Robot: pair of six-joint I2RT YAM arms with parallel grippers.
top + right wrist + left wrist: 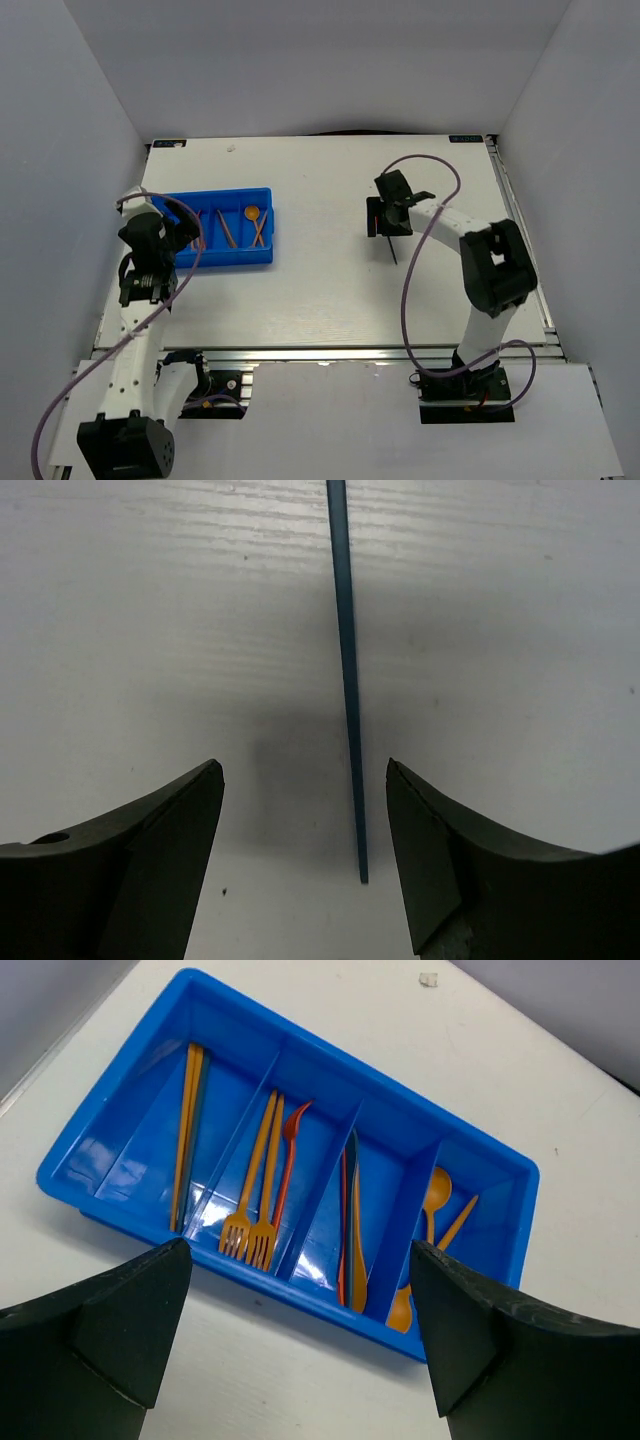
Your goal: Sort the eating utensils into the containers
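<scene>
The bright blue tray (pixel 265 192) lies at the table's left; in the left wrist view its rim (pixel 300 1295) runs just beyond my fingers. Its compartments hold orange and dark sticks (pixel 187 1130), two orange forks (pixel 262 1190) with a red utensil, orange, red and dark knives (pixel 350 1220), and orange spoons (pixel 435 1195). My left gripper (pixel 178 236) (pixel 298 1280) is open and empty at the tray's near-left edge. One dark blue stick (pixel 391 250) (pixel 347 680) lies on the table. My right gripper (pixel 388 216) (pixel 305 775) is open above it, the stick's end between the fingers, nearer the right one.
Purple cables (pixel 420 250) loop from both arms. Grey walls enclose the table on three sides. A small white scrap (pixel 428 979) lies on the table beyond the tray. The table's right edge has a metal rail (pixel 520 230).
</scene>
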